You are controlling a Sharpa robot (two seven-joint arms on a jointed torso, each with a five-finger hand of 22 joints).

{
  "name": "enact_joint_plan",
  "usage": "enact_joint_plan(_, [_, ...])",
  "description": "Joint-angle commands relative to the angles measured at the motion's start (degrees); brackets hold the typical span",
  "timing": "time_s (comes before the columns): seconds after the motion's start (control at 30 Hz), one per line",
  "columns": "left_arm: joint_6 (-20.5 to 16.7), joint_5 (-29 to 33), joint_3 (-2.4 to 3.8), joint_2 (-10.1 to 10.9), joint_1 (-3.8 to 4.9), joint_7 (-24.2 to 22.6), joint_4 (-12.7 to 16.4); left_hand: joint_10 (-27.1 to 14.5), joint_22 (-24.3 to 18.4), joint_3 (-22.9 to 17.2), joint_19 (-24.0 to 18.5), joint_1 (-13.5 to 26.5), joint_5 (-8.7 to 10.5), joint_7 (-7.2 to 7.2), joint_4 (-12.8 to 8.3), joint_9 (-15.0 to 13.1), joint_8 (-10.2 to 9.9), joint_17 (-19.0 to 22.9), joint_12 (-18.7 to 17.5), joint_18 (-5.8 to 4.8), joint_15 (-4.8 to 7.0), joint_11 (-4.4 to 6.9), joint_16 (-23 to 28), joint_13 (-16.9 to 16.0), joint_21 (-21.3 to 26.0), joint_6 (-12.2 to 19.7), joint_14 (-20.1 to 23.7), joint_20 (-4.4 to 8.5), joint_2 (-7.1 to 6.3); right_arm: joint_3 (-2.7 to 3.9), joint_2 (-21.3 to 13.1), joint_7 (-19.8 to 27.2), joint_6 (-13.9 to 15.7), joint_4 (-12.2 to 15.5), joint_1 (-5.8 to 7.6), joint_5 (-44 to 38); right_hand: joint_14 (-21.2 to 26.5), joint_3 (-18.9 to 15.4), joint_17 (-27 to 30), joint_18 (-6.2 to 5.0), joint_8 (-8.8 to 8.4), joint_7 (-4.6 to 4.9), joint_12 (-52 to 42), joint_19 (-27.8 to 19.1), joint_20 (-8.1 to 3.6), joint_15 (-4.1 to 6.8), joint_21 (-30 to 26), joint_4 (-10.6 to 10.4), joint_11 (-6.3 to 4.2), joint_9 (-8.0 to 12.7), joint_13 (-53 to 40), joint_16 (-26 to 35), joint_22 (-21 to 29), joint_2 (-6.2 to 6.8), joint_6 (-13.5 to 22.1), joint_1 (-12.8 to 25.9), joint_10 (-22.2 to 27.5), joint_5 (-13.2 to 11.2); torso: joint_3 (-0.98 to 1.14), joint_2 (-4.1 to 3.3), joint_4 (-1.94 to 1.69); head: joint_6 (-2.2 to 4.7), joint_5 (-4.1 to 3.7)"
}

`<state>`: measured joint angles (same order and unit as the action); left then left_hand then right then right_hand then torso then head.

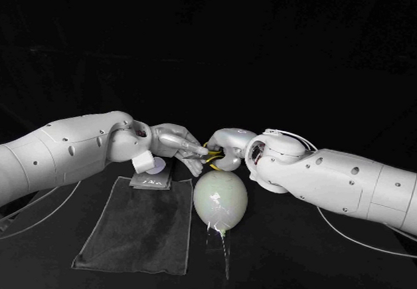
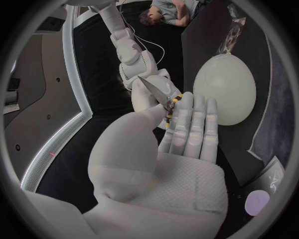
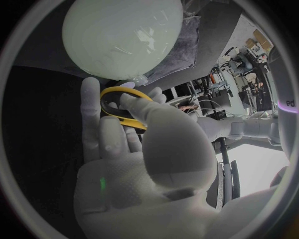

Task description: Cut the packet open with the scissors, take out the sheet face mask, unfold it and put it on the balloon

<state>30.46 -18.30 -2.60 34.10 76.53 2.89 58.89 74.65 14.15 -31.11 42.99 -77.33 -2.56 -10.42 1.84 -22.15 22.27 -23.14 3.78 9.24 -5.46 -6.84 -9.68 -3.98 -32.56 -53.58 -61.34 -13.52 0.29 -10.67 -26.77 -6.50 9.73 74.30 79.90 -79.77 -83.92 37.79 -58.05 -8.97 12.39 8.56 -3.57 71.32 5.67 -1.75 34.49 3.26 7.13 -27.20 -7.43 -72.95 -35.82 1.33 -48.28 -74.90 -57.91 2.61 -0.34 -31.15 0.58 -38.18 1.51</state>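
Note:
The scissors [image 1: 213,161] with yellow handles hang above the table between my two hands, just behind the balloon. My right hand [image 1: 230,145] holds them with fingers through a yellow handle loop [image 3: 122,102] and the thumb across it. My left hand [image 1: 177,144] reaches in from the other side; its thumb and fingers pinch the scissors [image 2: 167,105] near the handles, with the blades pointing towards the left hand. The pale balloon [image 1: 220,194] lies on the table just below both hands. The dark packet [image 1: 152,181] lies flat at the far end of the cloth, under my left wrist.
A dark grey cloth [image 1: 137,225] lies lengthwise on the black table, left of the balloon. A clear strip [image 1: 219,255] runs from the balloon's near end towards the front edge. Both forearms close in from the sides.

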Motion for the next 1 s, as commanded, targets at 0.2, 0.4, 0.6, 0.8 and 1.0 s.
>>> enact_joint_plan(0.2, [2.67, 4.50, 0.67, -1.05, 0.66, -8.30, 1.56, 0.86, 0.07, -4.18, -0.18, -0.15, -0.17, 1.04, -4.57, -0.32, -0.05, -0.19, 0.32, 0.94, 0.37, 0.89, 0.09, -0.10, -0.32, -0.48, -0.38, -0.13, 0.91, -0.21, 0.92, 6.60, -5.76, 0.53, -0.14, 8.05, 0.14, -3.82, 0.00, -1.36, 0.85, -1.01, 0.16, 0.08, 0.32, 0.39, -1.52, -10.29, -0.78, 0.22, 2.68, -0.49, 0.65, 3.11, 1.90, 4.74, 2.71, 0.22, -0.01, -0.01, -0.03, 0.11, 0.27])
enact_joint_plan(0.4, [2.77, 3.85, 0.66, -1.08, 0.65, -8.74, 1.26, 0.90, 0.07, -4.13, -0.16, -0.16, -0.16, 1.08, -4.59, -0.40, -0.01, -0.22, 0.33, 0.96, 0.40, 0.92, 0.09, -0.11, -0.33, -0.46, -0.40, -0.13, 0.97, -0.21, 1.42, 7.62, -8.25, -0.04, -0.03, 10.07, 0.22, -4.84, 0.00, -1.28, 1.01, 0.30, -0.67, 0.62, 0.87, 0.30, -2.32, -10.86, -0.45, 0.68, 3.37, -0.64, 1.18, -0.32, 0.29, 3.20, 1.27, 0.18, -0.04, -0.03, 0.09, 0.08, 0.08])
enact_joint_plan(0.6, [2.93, 3.53, 0.66, -1.07, 0.65, -8.76, 1.24, 0.92, 0.07, -4.08, -0.15, -0.18, -0.16, 1.13, -4.62, -0.48, 0.03, -0.24, 0.34, 0.98, 0.42, 0.95, 0.09, -0.11, -0.35, -0.45, -0.42, -0.13, 1.02, -0.20, 1.87, 7.73, -9.10, -1.03, 0.00, 13.72, 0.30, -6.45, -0.01, -1.19, -0.83, 3.00, -0.39, 1.58, 1.33, -0.28, -2.66, -19.81, 0.44, 2.15, 3.69, -0.81, 1.48, -5.83, 1.62, 8.57, -0.38, 0.15, 0.02, -0.01, -0.07, 0.17, 0.14])
enact_joint_plan(0.8, [3.33, 3.09, 0.66, -1.13, 0.65, -8.55, 1.27, 0.92, 0.07, -4.08, -0.15, -0.18, -0.16, 1.13, -4.62, -0.48, 0.03, -0.24, 0.34, 0.98, 0.42, 0.95, 0.09, -0.11, -0.35, -0.45, -0.42, -0.13, 1.02, -0.20, 2.13, 7.98, -7.30, -1.64, 0.01, 16.62, 0.36, -2.60, 0.10, -1.54, 1.75, 1.67, -1.94, 2.32, 0.74, 0.69, -2.91, -10.95, -0.95, 1.22, 3.35, -0.90, 1.63, -5.96, -1.79, 0.31, -5.89, 0.18, -0.01, 0.00, 0.01, 0.30, 0.22])
enact_joint_plan(1.0, [3.33, 2.50, 0.65, -1.15, 0.66, -8.16, 1.13, 0.92, 0.07, -4.05, -0.14, -0.21, -0.16, 1.16, -4.67, -0.54, 0.05, -0.26, 0.33, 1.00, 0.44, 0.97, 0.10, -0.11, -0.36, -0.42, -0.42, -0.13, 1.04, -0.20, 1.95, 7.94, -3.17, -1.99, 0.04, 21.00, 0.31, -1.71, 0.28, -1.48, 3.58, -0.24, -7.22, 2.77, -0.64, 2.64, -1.99, -7.63, -3.61, -0.06, 1.33, -0.78, 0.47, -4.21, -3.96, -1.50, -19.38, 0.18, 0.01, 0.00, -0.04, 0.39, 0.20])
